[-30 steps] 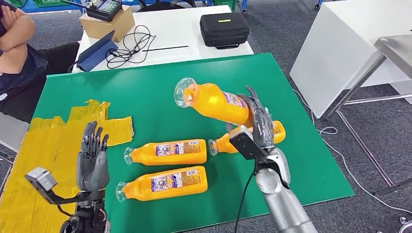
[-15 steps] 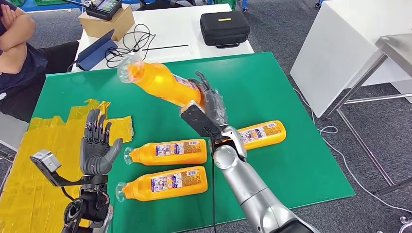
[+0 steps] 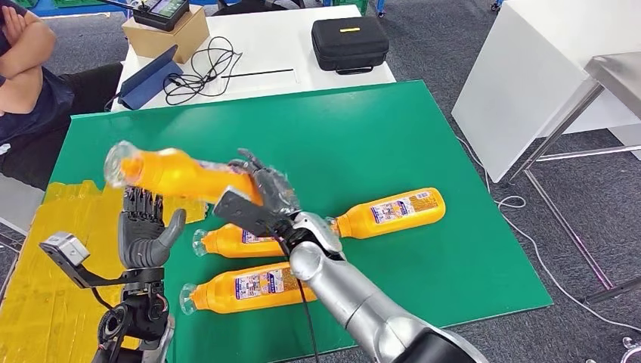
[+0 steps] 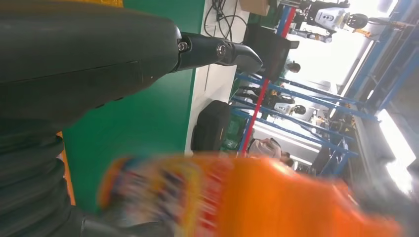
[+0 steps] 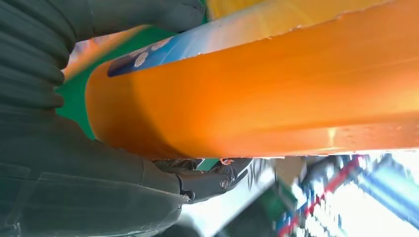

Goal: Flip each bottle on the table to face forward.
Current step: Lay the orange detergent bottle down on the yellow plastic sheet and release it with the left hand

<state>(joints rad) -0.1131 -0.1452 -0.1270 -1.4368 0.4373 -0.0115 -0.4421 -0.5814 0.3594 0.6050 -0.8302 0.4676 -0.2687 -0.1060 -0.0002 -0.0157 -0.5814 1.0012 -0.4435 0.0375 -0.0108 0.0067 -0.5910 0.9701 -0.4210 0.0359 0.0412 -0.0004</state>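
My right hand (image 3: 264,198) holds one orange bottle (image 3: 178,172) up in the air, fingers wrapped round its fat end. It hangs sideways over the tabletop's (image 3: 393,128) left part, clear cap pointing at the left edge, above the yellow tape patch (image 3: 53,249). The right wrist view shows the orange side pressed tight vs my palm, so the grip looks ok, but the bottle is blurry in the pics.

My left hand (image 3: 145,234) is up just under the bottle, palm open, fingers spread, holding nothing. Can't tell if it touches the bottle.

3 more bottles lie flat on the green mat. One (image 3: 389,210) sits toward the right edge, label up. One (image 3: 230,240) is in the middle, partly behind my right arm. One (image 3: 257,286) is near the front edge, label up too.

What could go wrong, I think:
- I only hold the fat end, so the long neck end could tip down & the bottle could slip out.
- If my left hand closes too late or too far off, the bottle may drop on the tape or roll off the left edge.
- My right arm hangs low over the middle bottle. A bump could roll it & turn its label away.
- A round bottle may roll when set down, so the label ends up wrong.
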